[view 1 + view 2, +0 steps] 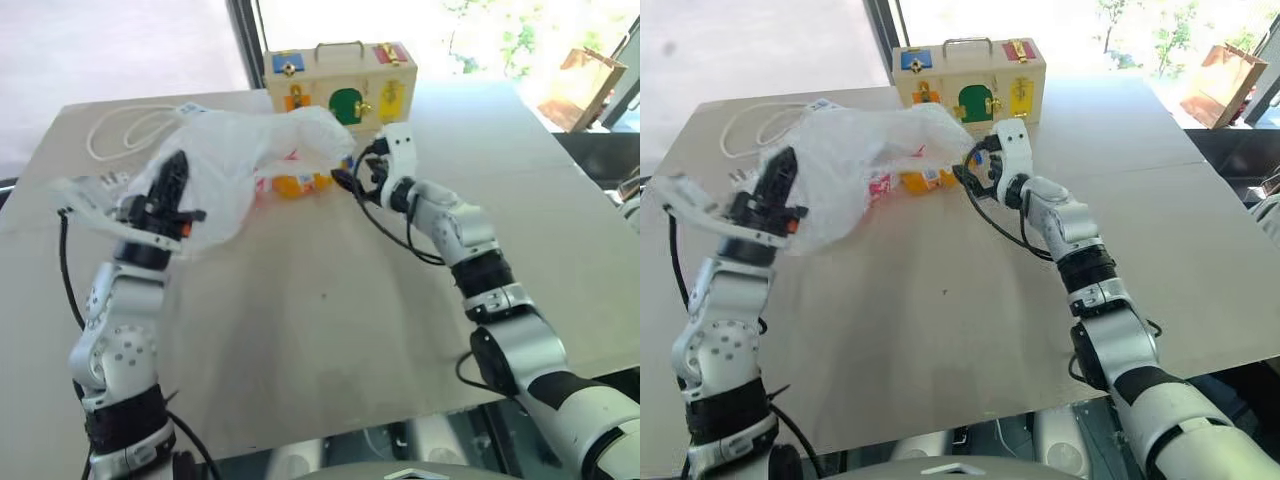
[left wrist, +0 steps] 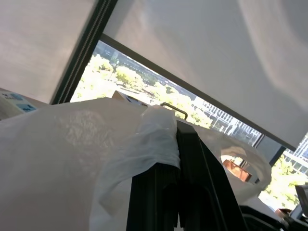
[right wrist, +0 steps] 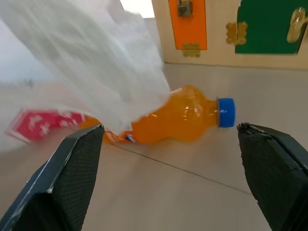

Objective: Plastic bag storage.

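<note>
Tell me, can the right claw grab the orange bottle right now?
Probably yes. The right claw is open wide and faces the bottle, which lies on its side on the table just ahead. The bag, held up by the left claw, drapes over only the bottle's far end.

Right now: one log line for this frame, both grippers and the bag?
left gripper: shut on plastic bag, lifted | right gripper: open, facing orange bottle lying on table | bottle partly under bag

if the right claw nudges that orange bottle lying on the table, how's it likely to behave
The orange bottle lies on its side, round-bodied, so it would probably roll. It looks full, so likely fairly heavy. The plastic bag draped over its base end may drag on it.
</note>
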